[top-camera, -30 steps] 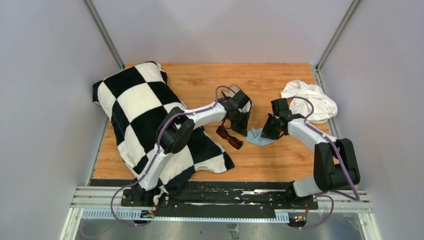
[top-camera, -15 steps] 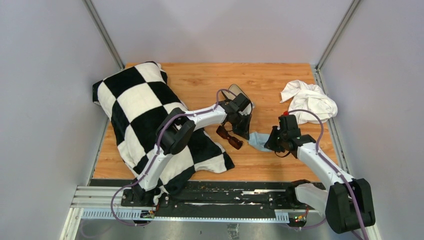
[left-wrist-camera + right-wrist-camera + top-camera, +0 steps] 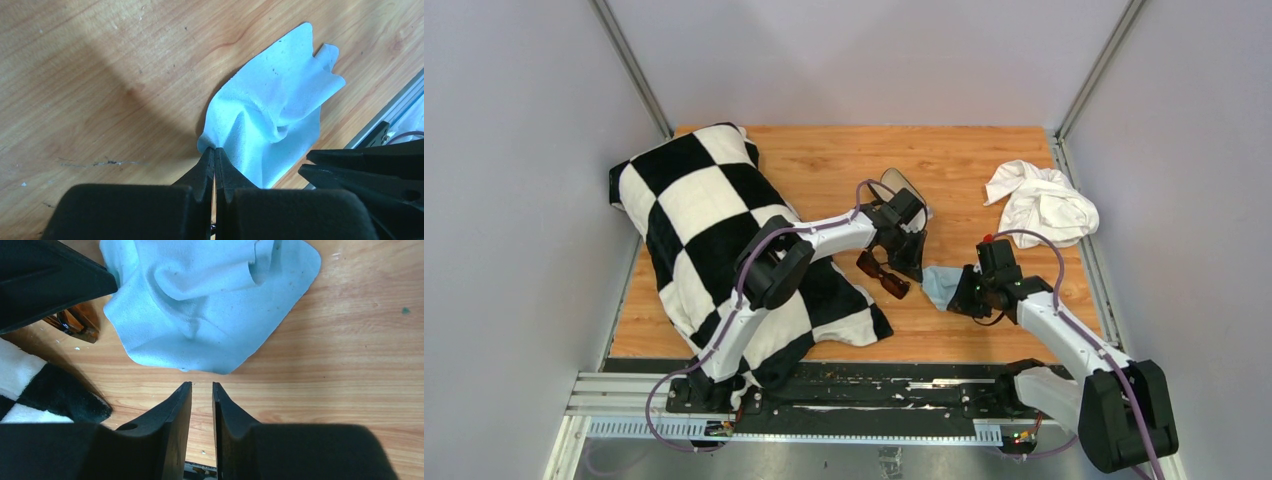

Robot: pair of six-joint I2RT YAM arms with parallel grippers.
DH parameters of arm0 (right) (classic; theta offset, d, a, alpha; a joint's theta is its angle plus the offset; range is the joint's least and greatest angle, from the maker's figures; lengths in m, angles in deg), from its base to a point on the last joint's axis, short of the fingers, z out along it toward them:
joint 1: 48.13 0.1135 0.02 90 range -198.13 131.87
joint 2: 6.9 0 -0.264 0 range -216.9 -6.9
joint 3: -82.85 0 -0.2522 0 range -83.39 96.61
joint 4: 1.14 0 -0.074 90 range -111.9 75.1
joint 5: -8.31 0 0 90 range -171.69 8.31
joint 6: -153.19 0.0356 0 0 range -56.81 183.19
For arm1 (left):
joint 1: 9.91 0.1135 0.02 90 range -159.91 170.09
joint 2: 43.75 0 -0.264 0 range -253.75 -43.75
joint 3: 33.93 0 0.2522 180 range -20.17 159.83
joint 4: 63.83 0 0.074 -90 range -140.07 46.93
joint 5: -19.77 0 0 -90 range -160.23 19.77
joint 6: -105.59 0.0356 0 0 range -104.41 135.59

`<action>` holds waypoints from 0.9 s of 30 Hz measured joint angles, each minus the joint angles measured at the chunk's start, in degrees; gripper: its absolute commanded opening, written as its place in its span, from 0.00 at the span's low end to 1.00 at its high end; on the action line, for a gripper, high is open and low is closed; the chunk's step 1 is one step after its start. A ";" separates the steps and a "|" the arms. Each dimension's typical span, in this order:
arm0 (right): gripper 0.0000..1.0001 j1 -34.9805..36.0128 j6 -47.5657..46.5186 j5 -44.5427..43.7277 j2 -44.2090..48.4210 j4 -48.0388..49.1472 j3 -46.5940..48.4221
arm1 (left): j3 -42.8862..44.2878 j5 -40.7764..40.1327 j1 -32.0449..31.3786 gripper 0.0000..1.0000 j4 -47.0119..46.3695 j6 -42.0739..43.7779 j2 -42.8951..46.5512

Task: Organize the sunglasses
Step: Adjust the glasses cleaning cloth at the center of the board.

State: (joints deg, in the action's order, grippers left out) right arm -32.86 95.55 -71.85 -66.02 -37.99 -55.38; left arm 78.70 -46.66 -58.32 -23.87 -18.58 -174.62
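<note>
The sunglasses point(image 3: 882, 275), dark reddish-brown, lie on the wood by the checkered blanket's edge; a bit of them shows in the right wrist view point(image 3: 75, 322). A small light blue cloth point(image 3: 942, 287) lies just right of them. My left gripper point(image 3: 919, 268) is shut, its tips point(image 3: 215, 150) pinching the cloth's edge point(image 3: 275, 115). My right gripper point(image 3: 967, 298) is narrowly open and empty, its tips point(image 3: 202, 385) just short of the cloth point(image 3: 210, 305). The case point(image 3: 902, 185) is partly hidden behind the left gripper.
A black-and-white checkered blanket point(image 3: 694, 220) covers the left side of the table; its corner shows in the right wrist view point(image 3: 45, 390). A crumpled white cloth point(image 3: 1044, 205) lies at the back right. Walls close in on both sides.
My right gripper has drawn back from the blue cloth toward the near edge, leaving the cloth on the table. The left arm has barely moved.
</note>
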 measured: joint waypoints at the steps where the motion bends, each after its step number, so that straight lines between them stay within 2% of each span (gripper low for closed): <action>1: 0.33 0.00 0.22 -0.04 0.15 -0.31 0.00 | -0.28 0.09 0.00 0.00 -0.09 -0.02 0.15; 5: 0.37 0.02 2.62 -0.39 1.36 -1.20 -0.04 | -2.45 0.17 0.00 0.00 -0.17 0.04 1.57; 16: 0.37 2.14 11.19 -1.38 2.82 -1.07 -2.97 | -7.10 -1.07 -0.07 0.00 -0.28 0.04 5.14; 27: 0.29 7.67 13.25 -7.39 -5.84 2.86 0.22 | -4.13 -3.32 0.24 0.00 0.57 0.31 5.40</action>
State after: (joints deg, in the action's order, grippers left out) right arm -25.19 108.80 -79.24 -71.85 -35.13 -55.16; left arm 74.57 -49.98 -58.08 -23.30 -18.27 -169.22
